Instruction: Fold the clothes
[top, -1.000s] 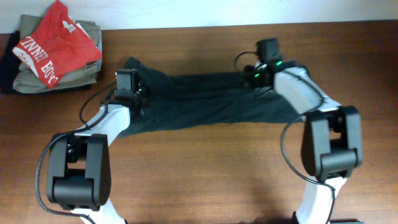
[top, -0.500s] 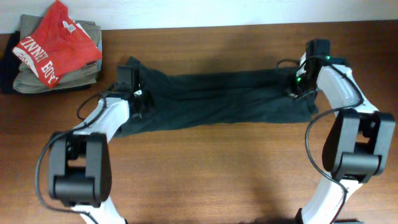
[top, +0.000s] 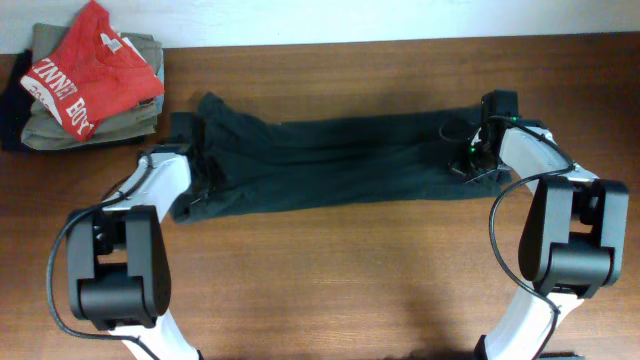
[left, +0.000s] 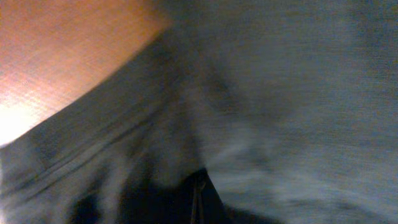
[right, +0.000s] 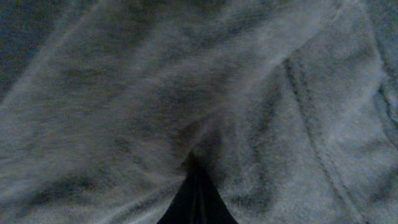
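Both pairs of jaws have closed within the last second: the left gripper (left: 198, 194) and the right gripper (right: 196, 190), open before, now pinch folds of the T-shirt (top: 340, 160). The left gripper has slid a little further left, out to the shirt's left end. The right gripper has travelled from the far edge, right of the middle, out to the right end, then come slightly nearer. Between them the shirt has been drawn out into a longer, flatter band, reaching further left and right than before
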